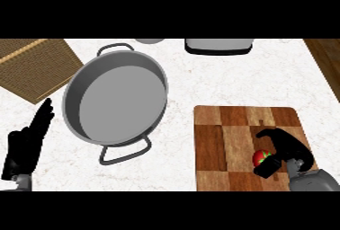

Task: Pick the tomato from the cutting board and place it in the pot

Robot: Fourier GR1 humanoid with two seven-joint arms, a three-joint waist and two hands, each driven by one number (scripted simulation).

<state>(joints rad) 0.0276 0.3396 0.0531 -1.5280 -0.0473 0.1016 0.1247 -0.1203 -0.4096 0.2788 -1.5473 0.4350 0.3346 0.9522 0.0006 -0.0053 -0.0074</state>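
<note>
1. Two black hands show on grey forearms, both coming in from the view's lower edge.
2. Right hand: it is over the lower right part of the cutting board, with its fingers arched over and its thumb tucked in from below, so the hand is curled round the tomato.
3. Tomato: red with a green top, it shows in the gap between the fingers and thumb, over the board and well apart from the pot. Whether it touches the board or is just off it cannot be told.
4. Left hand: it is at the lower left edge, fingers straight and pointing up, holding nothing. It is just beside the pot's left wall but not touching it.
5. Pot: grey, wide and shallow, with a loop handle at its top and another at its bottom. It stands on the white marbled counter to the left of the board, and only its bare grey floor shows inside.
6. Cutting board: a chequered block of light and dark wood, lying flat at the lower right.
7. Woven basket: brown, it stands at the upper left with its corner just beside the pot's rim.
8. Grey-white appliance: it is at the top edge, above the board and cut off by the view.
9. Dark wood strip: it runs down the upper right edge.
</note>
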